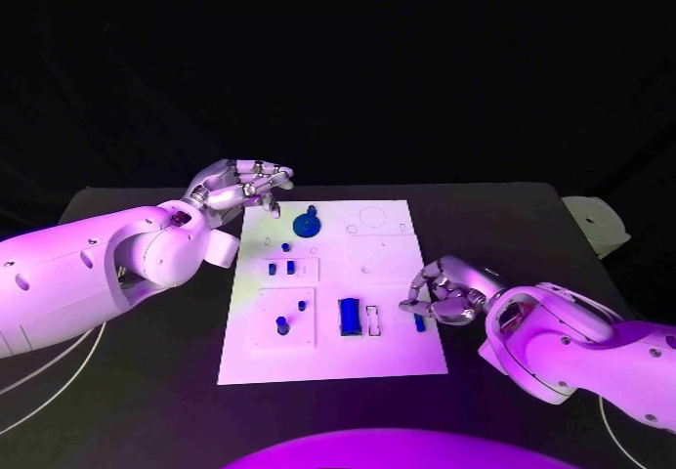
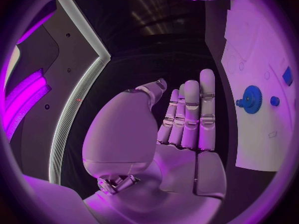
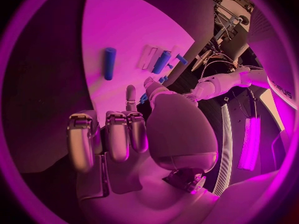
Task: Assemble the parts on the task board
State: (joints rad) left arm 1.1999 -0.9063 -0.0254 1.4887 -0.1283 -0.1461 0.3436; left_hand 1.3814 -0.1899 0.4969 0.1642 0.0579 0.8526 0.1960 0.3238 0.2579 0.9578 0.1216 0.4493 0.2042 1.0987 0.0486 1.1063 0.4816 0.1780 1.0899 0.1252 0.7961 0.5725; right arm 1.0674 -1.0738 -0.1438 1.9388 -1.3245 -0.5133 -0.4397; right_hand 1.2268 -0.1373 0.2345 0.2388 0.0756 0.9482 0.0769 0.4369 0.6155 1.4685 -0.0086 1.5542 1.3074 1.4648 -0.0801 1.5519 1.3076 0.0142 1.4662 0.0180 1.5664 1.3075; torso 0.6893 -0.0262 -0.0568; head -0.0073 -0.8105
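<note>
- Board (image 1: pixel 331 366) lies flat mid-desk (image 1: pixel 141 410): white, thin, stiff plate with shallow cut-outs. All places below are given from the board.
- Gear (image 1: pixel 308 225) on the board's far part: blue, toothed, with a small knob; looks like hard plastic, light. I'd pinch it by the knob or across the rim; the teeth give grip.
- Block (image 1: pixel 350 316) on the near half: blue, long, rectangular, smooth. Probably slippery, so take it across the long sides.
- Peg (image 1: pixel 420 322) at the board's right edge: small, blue, lying on its side. Light.
- My right robot hand (image 1: pixel 443 293) sits at that right edge, fingers curled close by the peg; it doesn't hold it.
- My left robot hand (image 1: pixel 242 184) hovers off the far-left corner, fingers loosely bent and apart, holding nothing.
</note>
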